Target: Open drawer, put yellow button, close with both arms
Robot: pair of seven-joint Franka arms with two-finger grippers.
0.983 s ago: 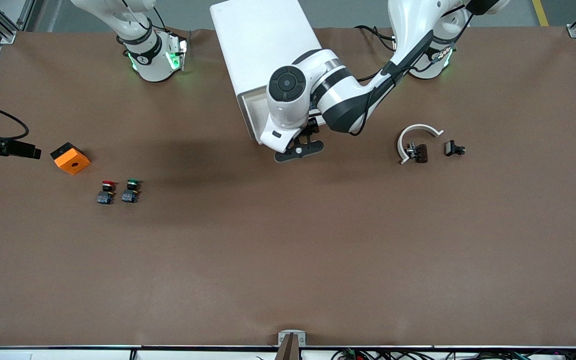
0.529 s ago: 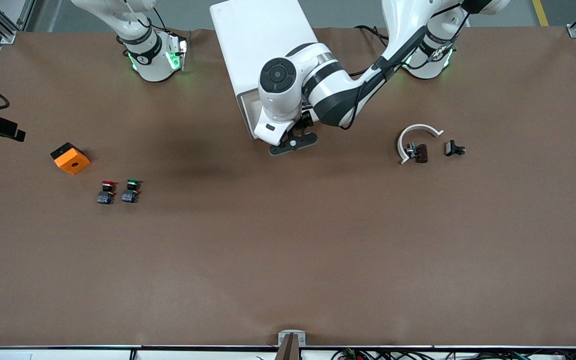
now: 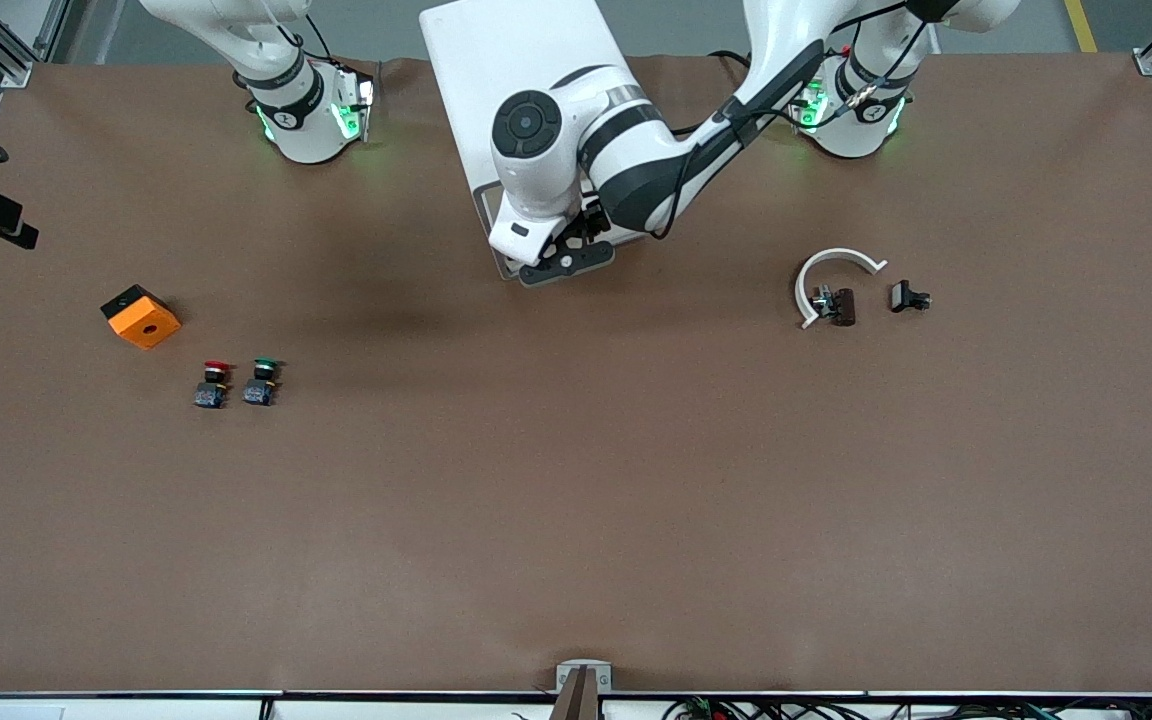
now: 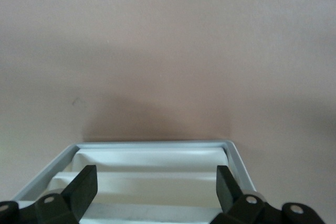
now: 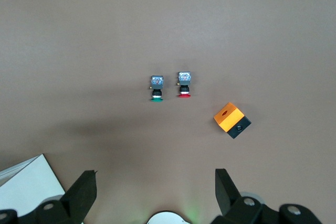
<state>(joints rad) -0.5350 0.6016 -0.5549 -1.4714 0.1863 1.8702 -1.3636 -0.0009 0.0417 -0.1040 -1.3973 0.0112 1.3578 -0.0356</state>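
Note:
The white cabinet [image 3: 526,90] stands at the table's edge between the two arm bases. Its top drawer [image 3: 492,225] is pulled out toward the front camera. My left gripper [image 3: 568,250] hangs over that drawer. In the left wrist view its fingers are open [image 4: 156,182] over the white tray, whose rim [image 4: 157,143] shows. The part of the tray I see is bare. The yellow button shows in the front and right wrist views. My right gripper [image 5: 155,187] is open and empty, high over the right arm's end of the table.
A red-capped button [image 3: 214,383] and a green-capped button [image 3: 261,381] stand side by side toward the right arm's end, with the yellow button [image 3: 140,316] beside them. A white curved piece [image 3: 831,270] and small black parts [image 3: 908,297] lie toward the left arm's end.
My left arm has moved its hand back toward the cabinet and a little toward the right arm's end. The buttons have not moved.

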